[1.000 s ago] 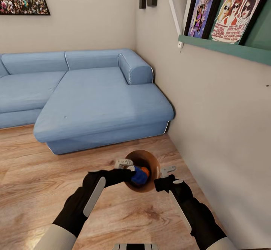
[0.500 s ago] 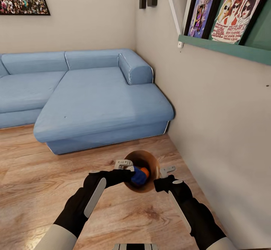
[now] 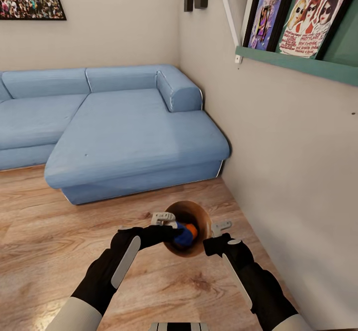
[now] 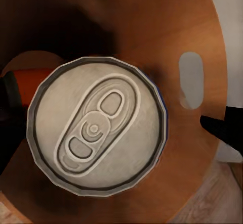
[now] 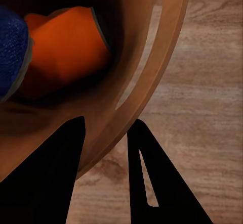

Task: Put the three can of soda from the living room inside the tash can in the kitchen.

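Observation:
The tan trash can (image 3: 201, 217) is held up above the wood floor near the sofa's corner. The jaws of my right gripper (image 3: 209, 240) are shut on the trash can's wall (image 5: 144, 77), one finger inside and one outside. An orange soda can (image 5: 66, 47) lies in the bin's bottom (image 3: 193, 230). The dark blue soda can (image 3: 183, 236) sits inside the bin with its pale top (image 4: 96, 128) facing my left wrist camera. My left gripper (image 3: 174, 227) hovers over the bin's mouth, open, and one fingertip (image 4: 223, 130) stands apart from the can. A third can is out of view.
A big light-blue corner sofa (image 3: 129, 137) fills the space ahead. The beige wall (image 3: 288, 162) runs close on the right, with a green shelf of framed pictures (image 3: 298, 62) overhead. Wood floor (image 3: 44, 241) extends open to the left.
The blue can has sunk a little deeper into the bin. The left gripper has drawn back slightly. The right gripper and bin have hardly moved.

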Motion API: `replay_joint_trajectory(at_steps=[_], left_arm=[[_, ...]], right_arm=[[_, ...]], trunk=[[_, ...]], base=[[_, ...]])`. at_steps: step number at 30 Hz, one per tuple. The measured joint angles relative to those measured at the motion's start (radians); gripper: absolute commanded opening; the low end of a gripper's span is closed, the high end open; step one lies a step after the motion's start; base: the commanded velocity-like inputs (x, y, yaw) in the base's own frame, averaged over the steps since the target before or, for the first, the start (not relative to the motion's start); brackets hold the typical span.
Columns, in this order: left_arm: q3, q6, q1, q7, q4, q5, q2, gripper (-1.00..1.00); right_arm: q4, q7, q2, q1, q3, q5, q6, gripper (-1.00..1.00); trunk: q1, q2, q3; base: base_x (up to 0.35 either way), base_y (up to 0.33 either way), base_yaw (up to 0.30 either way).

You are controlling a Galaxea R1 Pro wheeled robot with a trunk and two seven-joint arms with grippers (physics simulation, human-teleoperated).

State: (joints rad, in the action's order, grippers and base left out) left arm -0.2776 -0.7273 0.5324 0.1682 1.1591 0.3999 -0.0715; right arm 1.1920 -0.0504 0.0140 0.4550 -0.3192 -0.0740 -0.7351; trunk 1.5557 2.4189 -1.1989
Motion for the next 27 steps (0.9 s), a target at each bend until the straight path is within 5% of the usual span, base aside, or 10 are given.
replay_joint_trajectory(at_steps=[9,22,27], left_arm=[[0.002,0.004,0.000,-0.011,-0.001,-0.033,0.001,1.00],[0.002,0.010,0.000,-0.007,0.007,-0.027,0.005,1.00],[0.006,0.001,-0.002,0.001,0.071,-0.027,0.012,1.00]], right_arm=[[-0.014,0.000,0.000,0.000,-0.018,0.002,0.000,-1.00],[-0.004,-0.001,0.000,0.000,-0.019,0.006,-0.001,-1.00],[0.021,0.000,0.000,0.001,-0.019,0.003,0.000,-1.00]], trunk=[[0.000,0.000,0.000],[0.000,0.000,0.000],[0.000,0.000,0.000]], base=[[0.000,0.000,0.000],[0.000,0.000,0.000],[0.000,0.000,0.000]])
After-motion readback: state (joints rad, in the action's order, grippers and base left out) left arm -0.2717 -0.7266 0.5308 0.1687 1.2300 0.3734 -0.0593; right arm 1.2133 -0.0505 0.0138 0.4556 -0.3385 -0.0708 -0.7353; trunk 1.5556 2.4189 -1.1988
